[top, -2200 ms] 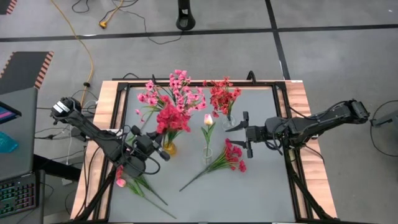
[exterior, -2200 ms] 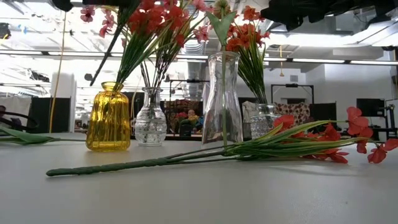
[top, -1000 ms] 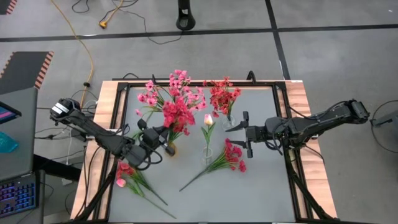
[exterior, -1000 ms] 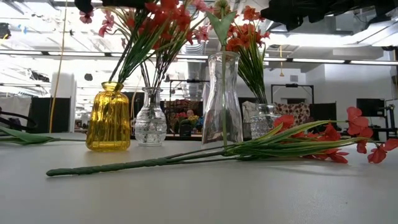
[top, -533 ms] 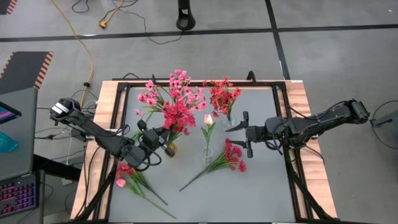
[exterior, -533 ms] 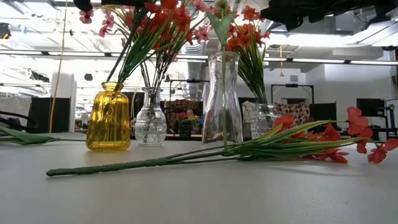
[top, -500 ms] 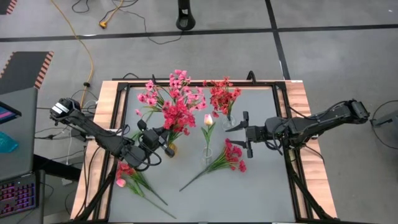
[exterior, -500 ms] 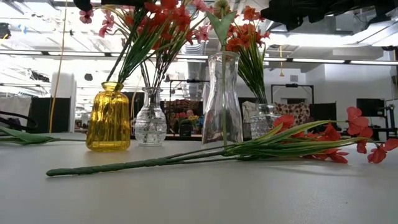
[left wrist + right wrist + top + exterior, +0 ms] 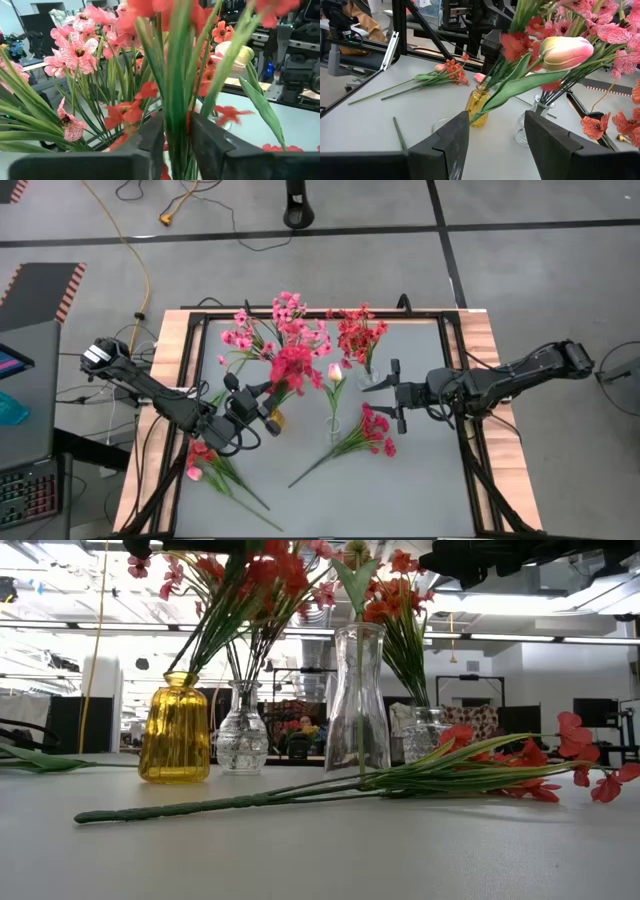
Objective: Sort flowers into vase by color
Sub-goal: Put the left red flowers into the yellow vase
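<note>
On the table's left edge, a loose pink sprig (image 9: 205, 465) lies flat, not yet sorted. Just beside it, the left gripper (image 9: 268, 412) is at the yellow vase (image 9: 175, 728), its fingers (image 9: 152, 137) closed on the green stems of a red bunch (image 9: 292, 366) whose lower ends sit inside the vase's neck; this placement looks nearly complete, with only the release left. Behind it, a small clear vase (image 9: 241, 735) holds a pink and magenta bunch (image 9: 272, 330).

Toward the middle, a tall clear vase (image 9: 357, 700) carries 1 pale tulip bud (image 9: 335, 372). Further right, another clear vase (image 9: 424, 733) holds a red bunch (image 9: 357, 335). So 4 vases appear filled or partly filled.

In front of these, a loose red sprig (image 9: 350, 441) lies on the table, its long stem pointing toward the near-left. The right gripper (image 9: 395, 395) hangs above the blossom end of that sprig, fingers (image 9: 451, 137) spread apart and holding nothing. Judging from this, at least 2 loose groups remain to sort.
</note>
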`<state>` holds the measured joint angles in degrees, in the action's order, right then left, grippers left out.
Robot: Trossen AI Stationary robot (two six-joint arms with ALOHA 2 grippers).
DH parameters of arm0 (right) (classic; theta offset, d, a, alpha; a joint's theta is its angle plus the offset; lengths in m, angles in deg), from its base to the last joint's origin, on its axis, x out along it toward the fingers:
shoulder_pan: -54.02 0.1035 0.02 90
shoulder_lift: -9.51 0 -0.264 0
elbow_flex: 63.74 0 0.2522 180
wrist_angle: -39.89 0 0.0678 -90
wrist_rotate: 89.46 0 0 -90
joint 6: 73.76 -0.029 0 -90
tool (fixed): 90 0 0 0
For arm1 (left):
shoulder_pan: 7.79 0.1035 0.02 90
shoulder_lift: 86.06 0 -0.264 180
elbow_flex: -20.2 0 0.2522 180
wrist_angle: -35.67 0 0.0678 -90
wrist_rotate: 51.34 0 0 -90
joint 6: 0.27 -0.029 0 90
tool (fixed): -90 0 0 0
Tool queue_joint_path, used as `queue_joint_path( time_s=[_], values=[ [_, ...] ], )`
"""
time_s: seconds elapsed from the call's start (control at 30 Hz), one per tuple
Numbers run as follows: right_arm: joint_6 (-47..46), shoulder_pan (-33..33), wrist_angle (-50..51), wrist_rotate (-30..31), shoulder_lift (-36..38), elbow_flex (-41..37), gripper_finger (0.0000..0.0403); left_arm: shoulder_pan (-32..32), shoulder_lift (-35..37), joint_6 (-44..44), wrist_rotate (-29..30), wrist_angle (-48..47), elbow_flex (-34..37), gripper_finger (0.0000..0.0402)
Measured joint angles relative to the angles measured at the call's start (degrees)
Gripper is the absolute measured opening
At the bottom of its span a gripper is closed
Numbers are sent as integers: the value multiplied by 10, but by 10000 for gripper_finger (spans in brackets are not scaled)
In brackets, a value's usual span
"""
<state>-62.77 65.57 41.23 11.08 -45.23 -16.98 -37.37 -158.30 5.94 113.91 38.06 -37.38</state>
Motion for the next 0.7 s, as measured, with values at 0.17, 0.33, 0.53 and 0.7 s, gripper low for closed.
queue_joint_path(
  time_s=[0.17, 0.33, 0.53, 0.7],
  values=[
    [0, 0, 0, 0, 0, 0, 218, 0, 0, -7, -3, -1, 0, 109],
    [0, 0, 0, 0, 0, 0, 218, 0, 0, -21, -4, 0, 0, 108],
    [0, 0, 0, 0, 0, 0, 218, 0, 0, -21, -3, 0, 0, 89],
    [0, 0, 0, 0, 0, 0, 218, 0, 0, -21, -3, 0, 0, 59]
  ],
)
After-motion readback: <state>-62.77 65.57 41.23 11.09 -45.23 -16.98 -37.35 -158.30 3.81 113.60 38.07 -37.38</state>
